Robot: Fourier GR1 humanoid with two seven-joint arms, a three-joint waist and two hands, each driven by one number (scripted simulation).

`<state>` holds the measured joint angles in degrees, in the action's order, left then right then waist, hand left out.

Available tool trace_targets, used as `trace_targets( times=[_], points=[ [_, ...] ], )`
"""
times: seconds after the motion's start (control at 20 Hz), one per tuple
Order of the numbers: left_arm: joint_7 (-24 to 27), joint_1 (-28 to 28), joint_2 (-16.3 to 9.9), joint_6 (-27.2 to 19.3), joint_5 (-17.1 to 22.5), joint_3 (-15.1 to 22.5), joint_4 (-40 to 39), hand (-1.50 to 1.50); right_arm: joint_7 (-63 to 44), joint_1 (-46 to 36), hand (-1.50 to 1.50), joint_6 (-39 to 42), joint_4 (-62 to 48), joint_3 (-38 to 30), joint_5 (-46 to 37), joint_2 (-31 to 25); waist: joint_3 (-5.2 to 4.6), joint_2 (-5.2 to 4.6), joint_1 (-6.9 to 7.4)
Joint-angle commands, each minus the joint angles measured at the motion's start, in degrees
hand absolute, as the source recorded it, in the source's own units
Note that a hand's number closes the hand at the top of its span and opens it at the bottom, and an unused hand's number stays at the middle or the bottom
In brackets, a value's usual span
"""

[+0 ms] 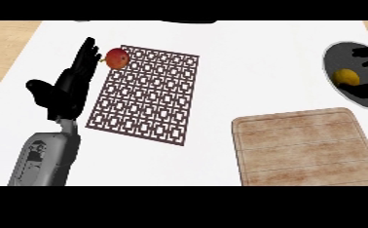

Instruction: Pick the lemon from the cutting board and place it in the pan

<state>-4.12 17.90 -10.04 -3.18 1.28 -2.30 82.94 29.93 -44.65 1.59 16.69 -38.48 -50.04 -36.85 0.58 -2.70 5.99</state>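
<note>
Your lemon (pixel 347 77) already sits in the pan (pixel 336 56) at the right, but your open, empty left hand (pixel 68 83) could knock the apple (pixel 117 58) beside it off the mat (pixel 145 94).

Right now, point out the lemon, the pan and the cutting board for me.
lemon (pixel 347 76), head view, middle of the yellow fruit.
pan (pixel 332 57), head view, bare grey inside near its left rim.
cutting board (pixel 298 149), head view, middle of its wooden top.

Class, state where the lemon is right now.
In the head view the lemon lies inside the dark pan at the right edge, beyond the wooden cutting board.
</note>
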Motion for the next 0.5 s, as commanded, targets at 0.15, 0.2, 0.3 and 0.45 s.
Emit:
trace_targets(
  times=[0.15,0.2,0.3,0.45],
  points=[
    [-0.9,0.4,-0.8,0.5,0.6,-0.6,0.8,0.0,5.6,-0.1,-1.5,3.0,-4.2,-1.9,1.9,-1.3,0.13,0.1,-0.27],
    [-1.1,0.3,0.4,-0.6,-0.3,0.3,1.2,0.0,6.7,-1.0,-1.5,3.6,-4.0,-3.5,3.6,-2.0,0.14,0.28,-0.65],
    [1.1,-1.4,-0.4,0.1,0.1,-0.8,0.0,0.0,8.8,-1.4,-1.5,4.0,-4.3,-5.8,6.1,-2.0,0.02,0.46,-1.08],
    [0.0,-2.6,-0.7,0.0,-0.2,-0.6,1.0,0.0,11.1,-0.8,-1.5,6.0,-5.3,-10.7,11.0,-3.3,0.07,0.75,-1.52]
  ],
)
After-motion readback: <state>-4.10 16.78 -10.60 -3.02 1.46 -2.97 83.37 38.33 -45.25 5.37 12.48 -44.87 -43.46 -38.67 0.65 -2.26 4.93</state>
